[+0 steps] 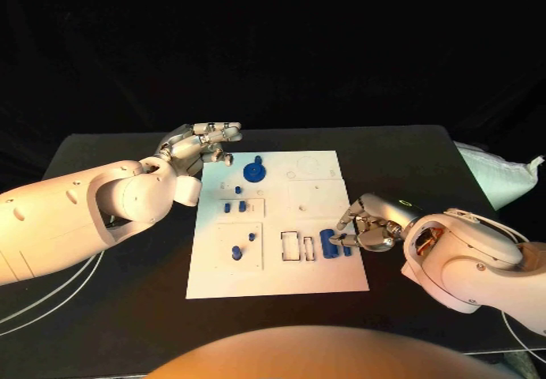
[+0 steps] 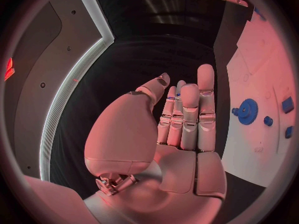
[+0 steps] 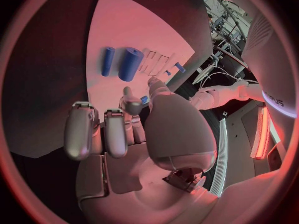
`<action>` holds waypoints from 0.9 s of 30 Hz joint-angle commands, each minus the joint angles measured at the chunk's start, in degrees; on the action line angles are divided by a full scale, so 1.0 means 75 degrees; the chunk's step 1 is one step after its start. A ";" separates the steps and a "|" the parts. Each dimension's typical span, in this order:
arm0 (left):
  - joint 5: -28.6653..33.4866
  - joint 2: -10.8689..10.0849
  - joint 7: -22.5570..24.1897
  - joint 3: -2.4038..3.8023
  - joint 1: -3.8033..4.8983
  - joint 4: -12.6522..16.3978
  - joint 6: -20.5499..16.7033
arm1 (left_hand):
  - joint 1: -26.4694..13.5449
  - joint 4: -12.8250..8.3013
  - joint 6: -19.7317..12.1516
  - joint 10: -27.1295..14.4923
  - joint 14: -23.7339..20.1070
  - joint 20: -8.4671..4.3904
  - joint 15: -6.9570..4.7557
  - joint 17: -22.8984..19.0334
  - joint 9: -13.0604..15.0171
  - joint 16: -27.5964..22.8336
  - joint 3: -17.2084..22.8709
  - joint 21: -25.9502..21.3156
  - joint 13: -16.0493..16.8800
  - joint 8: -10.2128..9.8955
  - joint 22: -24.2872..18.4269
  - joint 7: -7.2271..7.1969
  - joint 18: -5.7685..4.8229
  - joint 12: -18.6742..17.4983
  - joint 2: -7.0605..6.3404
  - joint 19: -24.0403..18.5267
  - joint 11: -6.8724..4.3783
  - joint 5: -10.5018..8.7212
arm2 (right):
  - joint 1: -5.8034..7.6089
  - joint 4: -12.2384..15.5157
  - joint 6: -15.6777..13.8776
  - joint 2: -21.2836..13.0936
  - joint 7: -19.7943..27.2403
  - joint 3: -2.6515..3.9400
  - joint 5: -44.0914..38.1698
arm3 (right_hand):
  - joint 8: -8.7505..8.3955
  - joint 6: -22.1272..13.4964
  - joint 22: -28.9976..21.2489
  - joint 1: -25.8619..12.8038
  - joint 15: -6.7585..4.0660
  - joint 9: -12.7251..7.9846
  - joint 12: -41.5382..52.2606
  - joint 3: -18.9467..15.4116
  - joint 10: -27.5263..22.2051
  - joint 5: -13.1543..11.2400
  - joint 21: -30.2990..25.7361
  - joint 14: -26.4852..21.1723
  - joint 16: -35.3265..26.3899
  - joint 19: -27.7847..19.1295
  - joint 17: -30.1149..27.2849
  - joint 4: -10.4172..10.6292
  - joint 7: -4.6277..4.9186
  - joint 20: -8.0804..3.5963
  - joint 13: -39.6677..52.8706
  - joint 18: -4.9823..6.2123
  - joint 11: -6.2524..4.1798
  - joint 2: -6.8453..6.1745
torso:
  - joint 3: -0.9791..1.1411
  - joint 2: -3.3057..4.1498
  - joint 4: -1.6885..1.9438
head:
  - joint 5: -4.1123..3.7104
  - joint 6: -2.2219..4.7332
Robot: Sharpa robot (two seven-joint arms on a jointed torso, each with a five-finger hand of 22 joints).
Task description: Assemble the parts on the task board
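**Two hands at the task board, small blue parts in place**

Head view: The white task board lies in the middle of the black desk. One blue gear sits near the board's far edge. Below it I count one small blue peg, two short blue blocks side by side, and two more small blue pieces in the lower left panel. Two blue cylinders lie at the board's right side, beside two empty rectangular slots. The left hand hovers over the board's far left corner, fingers extended and released, holding nothing. The right hand is at the board's right edge, its fingers hovering above the cylinders.

Left wrist view: The left hand shows straight, parted fingers, empty. The gear lies on the board.

Right wrist view: The right hand holds nothing between thumb and finger. The two cylinders lie parallel on the board, apart from the hand here.
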 commanded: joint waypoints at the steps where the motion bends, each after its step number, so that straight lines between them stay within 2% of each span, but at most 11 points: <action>1: -0.0047 -0.0006 0.0041 0.0004 0.0000 0.0031 0.0103 | 0.0067 0.0002 -0.0034 -0.0059 -0.0029 -0.0009 0.0003 -0.0008 -0.0009 -0.0028 -0.0031 -0.0052 -0.0002 -0.0010 -0.0007 -0.0008 0.0062 0.0038 0.0032 -0.0067 0.0008 0.0003 | -0.0046 -0.0032 0.0242 0.0030 -0.0429 -0.0007 -0.0279 | 0.0074 -0.0020 0.0063 -0.0103 -0.0002 0.0032 0.0182 -0.0197 -0.0048 0.0029 0.0049 0.0510 0.0069 0.0032 0.0111 0.0038 -0.0036 0.0016 0.0284 -0.0066 0.0002 0.0128 | 0.0000 -0.0004 -0.0002 | -0.0018 0.0001; 5: -0.0048 -0.0019 0.0036 0.0004 0.0000 0.0029 0.0101 | 0.0071 0.0000 -0.0037 -0.0065 -0.0041 -0.0007 0.0006 -0.0032 -0.0008 -0.0036 -0.0045 -0.0078 -0.0002 -0.0008 -0.0022 -0.0007 0.0065 0.0045 0.0037 -0.0076 0.0010 0.0002 | -0.0081 -0.0104 0.0288 0.0137 -0.0465 -0.0012 -0.0434 | 0.0142 -0.0037 0.0134 -0.0258 0.0000 0.0073 0.0280 -0.0406 -0.0059 0.0050 0.0092 0.0515 0.0110 0.0042 0.0170 0.0044 -0.0040 0.0021 0.0488 -0.0076 0.0003 0.0228 | -0.0001 0.0005 -0.0006 | -0.0005 0.0001; 12: -0.0048 -0.0016 0.0024 0.0004 0.0000 0.0031 0.0122 | 0.0071 0.0000 -0.0037 -0.0065 -0.0041 -0.0007 0.0006 -0.0032 -0.0008 -0.0036 -0.0045 -0.0078 -0.0002 -0.0008 -0.0022 -0.0007 0.0065 0.0045 0.0037 -0.0076 0.0010 0.0002 | -0.0126 -0.0326 0.0403 0.0391 -0.0496 -0.0015 -0.0546 | 0.0174 -0.0042 0.0173 -0.0261 0.0000 0.0093 0.0317 -0.0470 -0.0059 0.0108 0.0116 0.0519 0.0133 0.0050 0.0206 0.0040 -0.0043 0.0021 0.0573 -0.0082 0.0001 0.0282 | 0.0001 0.0009 0.0001 | 0.0015 0.0001; 27: -0.0048 -0.0037 -0.0003 0.0004 0.0000 0.0042 0.0146 | 0.0062 0.0004 -0.0041 -0.0071 -0.0050 -0.0005 0.0008 -0.0047 -0.0008 -0.0040 -0.0064 -0.0099 -0.0002 -0.0007 -0.0035 -0.0004 0.0067 0.0050 0.0036 -0.0084 0.0013 0.0000 | -0.0261 -0.0674 0.1066 0.0714 -0.0556 -0.0016 -0.0778 | 0.0250 -0.0017 0.0233 -0.0283 -0.0004 0.0144 0.0343 -0.0607 -0.0074 0.0042 0.0149 0.0516 0.0147 0.0054 0.0223 0.0041 -0.0057 0.0024 0.0689 -0.0092 -0.0007 0.0363 | -0.0002 0.0004 -0.0007 | 0.0082 0.0001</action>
